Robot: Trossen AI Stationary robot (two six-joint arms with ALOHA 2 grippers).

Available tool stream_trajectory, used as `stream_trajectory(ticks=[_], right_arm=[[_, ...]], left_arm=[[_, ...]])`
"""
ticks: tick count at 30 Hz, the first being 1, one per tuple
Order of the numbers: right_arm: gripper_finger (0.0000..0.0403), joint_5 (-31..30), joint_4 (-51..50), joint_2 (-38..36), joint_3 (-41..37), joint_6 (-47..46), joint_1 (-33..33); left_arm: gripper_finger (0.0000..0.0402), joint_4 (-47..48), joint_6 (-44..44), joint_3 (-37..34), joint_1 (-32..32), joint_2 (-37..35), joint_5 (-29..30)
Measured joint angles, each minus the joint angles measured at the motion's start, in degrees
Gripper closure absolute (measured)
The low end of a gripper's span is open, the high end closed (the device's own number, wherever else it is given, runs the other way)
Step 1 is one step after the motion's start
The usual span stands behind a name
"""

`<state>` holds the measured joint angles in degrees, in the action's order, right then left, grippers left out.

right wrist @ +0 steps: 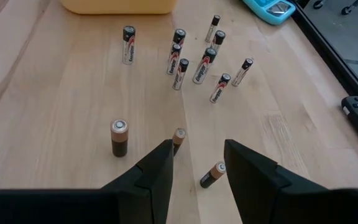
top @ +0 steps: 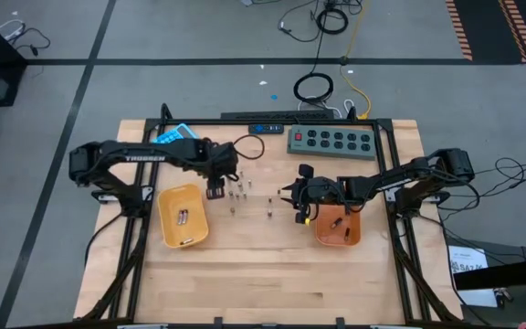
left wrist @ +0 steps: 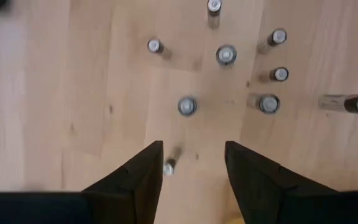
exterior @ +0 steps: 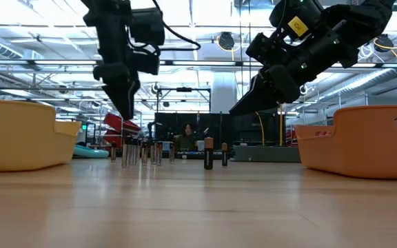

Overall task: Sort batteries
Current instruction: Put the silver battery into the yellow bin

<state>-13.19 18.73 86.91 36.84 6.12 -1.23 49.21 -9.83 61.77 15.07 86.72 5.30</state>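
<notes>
Open, empty right gripper [right wrist: 196, 163] hovers over upright silver-capped batteries [right wrist: 180, 73], some copper-topped.

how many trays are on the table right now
2: a yellow tray on the table's left side, beside the left gripper, and an orange tray on the right side, beside the right gripper. None looks hidden.

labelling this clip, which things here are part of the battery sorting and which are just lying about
Part of the job:
- standing batteries mid-table
- yellow tray, a few cells inside
- orange tray, a few cells inside
- left gripper, jaws open above the cluster
- right gripper, jaws open near the copper-topped cells

Just lying about:
- blue calculator
- grey power strip
- cables on the floor
</notes>
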Motion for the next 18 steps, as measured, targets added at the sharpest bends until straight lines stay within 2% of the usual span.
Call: stream_trajectory(ticks=[5,18], right_arm=[[0.0268,0.0,0.0,0.0,0.0,0.2,0.0],[0.0268,0.0,-0.4,0.0,0.0,0.5,0.0]], left_arm=[[0.0224,-2.8,-2.8,-0.1,1.8,2.4,-3.0],[0.0224,-5.8,-4.7,-0.1,3.7,8.7,-5.8]])
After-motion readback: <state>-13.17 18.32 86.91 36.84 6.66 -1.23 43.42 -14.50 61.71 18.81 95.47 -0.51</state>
